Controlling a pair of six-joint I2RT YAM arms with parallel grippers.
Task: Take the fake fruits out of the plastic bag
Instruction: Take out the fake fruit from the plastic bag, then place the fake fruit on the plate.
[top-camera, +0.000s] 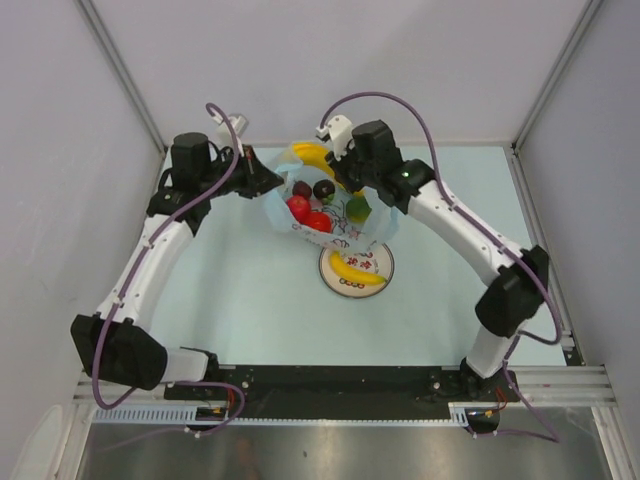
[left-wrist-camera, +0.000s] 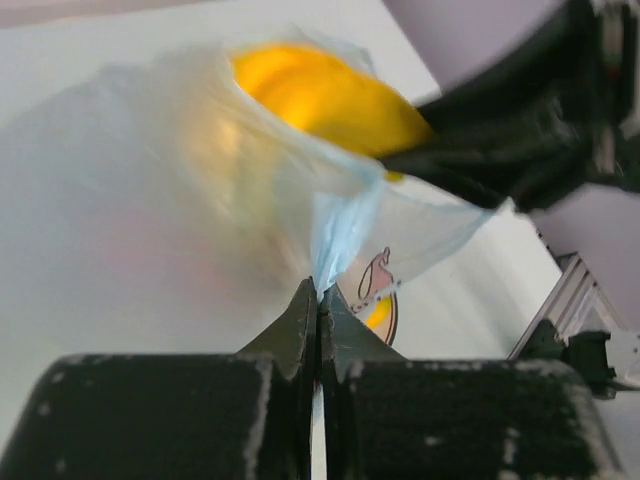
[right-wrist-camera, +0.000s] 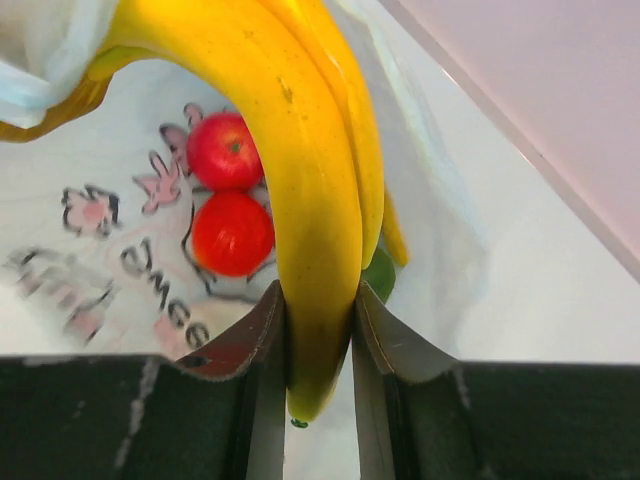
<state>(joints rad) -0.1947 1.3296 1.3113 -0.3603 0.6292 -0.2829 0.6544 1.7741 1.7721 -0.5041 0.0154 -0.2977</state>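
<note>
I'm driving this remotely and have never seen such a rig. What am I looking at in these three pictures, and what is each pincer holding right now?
These are two robot arms, a left arm and a right arm, bolted at the near edge of a pale table. The wide picture comes from a fixed camera above and behind them. The other two come from small cameras on each wrist, looking along its fingers. In the middle sits a thin blue bag with toy fruit inside: two red fruits, dark ones and a green one. The left pincer is shut on the bag's edge. The right pincer is clamped on a yellow banana at the bag's mouth. Nearer the arms, a patterned plate carries a second banana.
</note>
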